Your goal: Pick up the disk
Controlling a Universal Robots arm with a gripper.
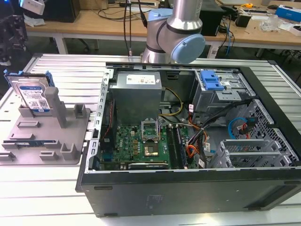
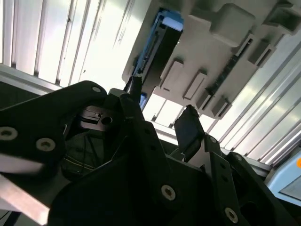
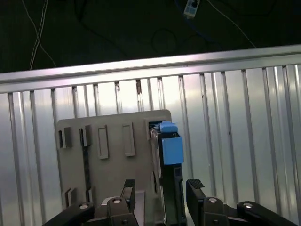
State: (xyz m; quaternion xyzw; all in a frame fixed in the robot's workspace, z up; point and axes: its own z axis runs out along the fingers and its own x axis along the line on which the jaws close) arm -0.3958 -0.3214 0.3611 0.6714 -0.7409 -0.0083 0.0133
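Disk: one disk (image 1: 34, 96), standing on edge in the fixture at the exterior view's upper left, label towards the camera.
Fixture: one grey fixture (image 1: 47, 136), flat on the slatted table (image 1: 70, 70), just beside the case on the exterior view's left.
Case: one open computer case (image 1: 188, 188), from centre to the exterior view's right.
Arm: one arm (image 1: 174, 33), top centre of the exterior view, behind the case.
Gripper: one gripper (image 3: 162, 186), its two fingers (image 3: 195, 188) spread wide and holding nothing. In the first wrist view the disk's blue-railed edge (image 3: 171, 148) lines up with the gap between them, with the gripper clear of it.
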